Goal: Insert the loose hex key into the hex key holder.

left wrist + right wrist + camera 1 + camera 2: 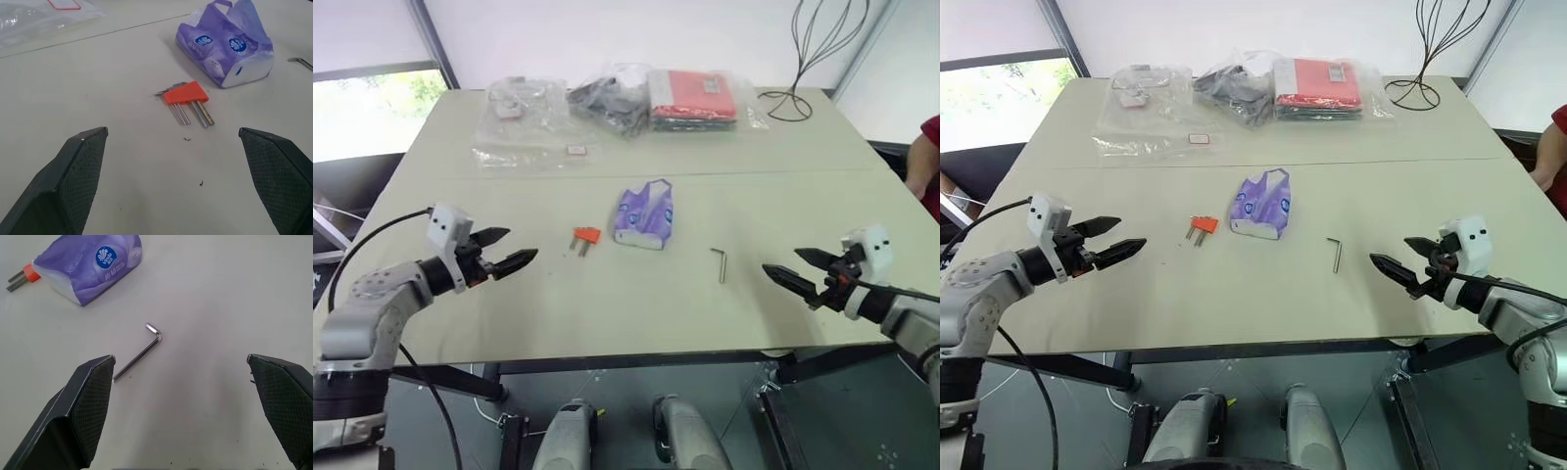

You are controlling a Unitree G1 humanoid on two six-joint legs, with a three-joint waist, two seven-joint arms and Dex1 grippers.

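We see the right gripper point(181, 396) with jaws spread wide and empty; the loose hex key point(138, 354) lies flat on the table point(607, 313) just ahead of it, nearer one fingertip. The left gripper point(173, 181), equally wide and empty, faces the hex key holder point(186, 93), which rests a little ahead, beside a purple pouch point(230, 46). We judge the key light, rigid and slippery, best pinched mid-shaft; the holder, light and prone to sliding, is best clamped across its plastic body.
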